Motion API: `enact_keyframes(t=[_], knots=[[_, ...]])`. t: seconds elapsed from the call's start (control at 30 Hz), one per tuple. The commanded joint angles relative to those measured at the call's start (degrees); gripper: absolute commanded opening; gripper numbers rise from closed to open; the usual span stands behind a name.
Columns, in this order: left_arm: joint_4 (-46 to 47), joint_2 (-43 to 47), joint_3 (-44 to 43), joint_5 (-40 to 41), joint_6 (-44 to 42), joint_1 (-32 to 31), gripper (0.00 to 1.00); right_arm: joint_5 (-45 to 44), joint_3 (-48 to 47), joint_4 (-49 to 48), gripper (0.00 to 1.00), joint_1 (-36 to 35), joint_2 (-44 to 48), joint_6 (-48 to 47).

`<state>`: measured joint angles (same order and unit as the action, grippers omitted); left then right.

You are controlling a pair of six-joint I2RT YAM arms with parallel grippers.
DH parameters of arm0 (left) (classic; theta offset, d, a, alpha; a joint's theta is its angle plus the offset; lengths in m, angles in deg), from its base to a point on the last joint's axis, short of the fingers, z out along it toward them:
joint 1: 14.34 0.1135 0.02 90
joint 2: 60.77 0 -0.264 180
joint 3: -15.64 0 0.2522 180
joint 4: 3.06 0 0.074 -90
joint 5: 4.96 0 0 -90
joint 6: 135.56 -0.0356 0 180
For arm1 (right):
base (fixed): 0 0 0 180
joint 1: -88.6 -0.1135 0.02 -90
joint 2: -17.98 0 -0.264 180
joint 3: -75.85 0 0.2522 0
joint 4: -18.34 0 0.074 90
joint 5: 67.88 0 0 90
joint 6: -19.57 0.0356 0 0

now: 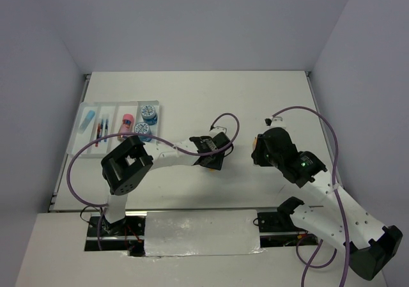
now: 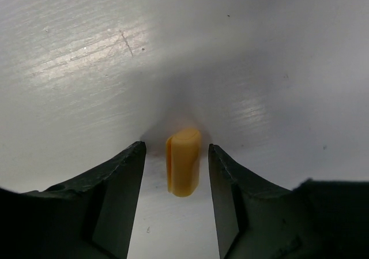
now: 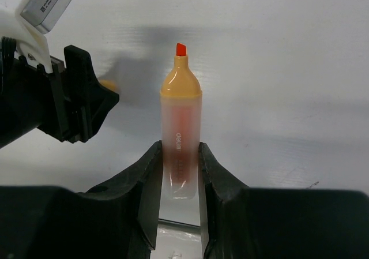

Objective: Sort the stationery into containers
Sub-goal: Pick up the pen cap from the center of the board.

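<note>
white plastic tray (image 1: pixel 112 111) is seen at ten o'clock on the table (image 1: pixel 192 95), its four long compartments holding a light-blue piece (image 1: pixel 87 119), pens (image 1: pixel 100 128), a pink cylinder (image 1: pixel 126 126) and two blue-white rolls (image 1: pixel 148 112). near the table's centre the left gripper (image 2: pixel 176 148) is poised over an orange cap (image 2: pixel 183 166) lying flat, jaws partly open on either side with a gap left on each; nothing is gripped yet. at three o'clock from it, the right gripper (image 3: pixel 180 149) is clamped on the lower barrel of an uncapped highlighter (image 3: pixel 181 97), tip pointed to twelve o'clock in the wrist view.

the cap is judged likely to be squeezed out sideways if it is caught off-centre, being small, smooth and rounded. the bare tip could be dragged across the table and a mark left, and the two wrists, set close together, could be knocked.

the cap is shown as a short yellow-orange shell with a slit along one side; the highlighter as a frosted clear body, peach shoulder and red-orange chisel tip.
</note>
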<state>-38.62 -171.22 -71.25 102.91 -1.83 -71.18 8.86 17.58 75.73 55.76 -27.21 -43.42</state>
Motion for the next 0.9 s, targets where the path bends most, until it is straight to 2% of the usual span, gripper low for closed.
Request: enact_keyframes(t=[0.0, 0.13, 0.17, 0.2, 0.23, 0.43, 0.63, 0.67, 0.7, 0.73, 0.77, 0.8, 0.87], knots=[[1.2, 0.2, 1.1, -2.2, 0.1, -0.3, 0.58, 0.2, 0.5, -1.6, 0.00, 0.1, 1.2, -1.0], [2.1, 0.5, 1.9, -2.7, 0.2, -0.3, 0.34, 0.5, 0.6, -1.8, 0.00, 0.1, 1.1, -1.1], [2.5, 0.8, 2.1, -3.0, 0.2, -0.3, 0.21, 0.6, 0.7, -1.9, 0.00, 0.1, 1.2, -1.2], [2.7, 0.9, 2.3, -3.7, 0.3, -0.3, 0.16, 0.9, 0.7, -2.0, 0.00, 0.1, 1.2, -1.3], [2.9, 1.8, 2.6, -3.9, 0.3, -0.3, 0.00, 1.0, 0.7, -2.2, 0.00, 0.1, 1.4, -1.3], [4.8, 8.7, 5.3, -2.1, 0.8, -0.3, 0.00, 5.5, 1.5, -4.8, 0.00, 0.1, 2.9, -3.6], [6.2, 24.4, 6.5, 3.6, 2.1, -0.3, 0.00, 16.4, 5.9, -11.9, 0.00, 0.1, 7.7, -4.5], [7.3, 26.5, 7.8, 3.8, 2.2, -0.3, 0.00, 22.0, 7.1, -13.8, 0.00, -0.1, 8.0, -4.1], [10.5, 30.9, 8.8, 4.1, 2.4, -0.3, 0.00, 25.4, 8.6, -19.7, 0.00, -0.7, 9.1, -3.5], [12.8, 33.2, 9.7, 4.4, 2.6, -0.3, 0.00, 32.8, 12.5, -23.9, 0.00, -1.5, 10.1, -2.8], [16.2, 35.8, 13.1, 3.8, 1.7, -0.3, 0.00, 35.9, 14.7, -33.2, 0.00, -2.7, 11.2, -0.3], [24.7, 40.9, 15.3, 3.1, 1.5, -0.3, 0.00, 37.6, 16.7, -37.7, 0.00, -4.0, 13.5, 1.6], [34.6, 47.2, 21.9, 0.3, 0.3, -0.3, 0.00, 35.7, 21.6, -49.4, 0.00, -9.9, 16.6, 6.6]])
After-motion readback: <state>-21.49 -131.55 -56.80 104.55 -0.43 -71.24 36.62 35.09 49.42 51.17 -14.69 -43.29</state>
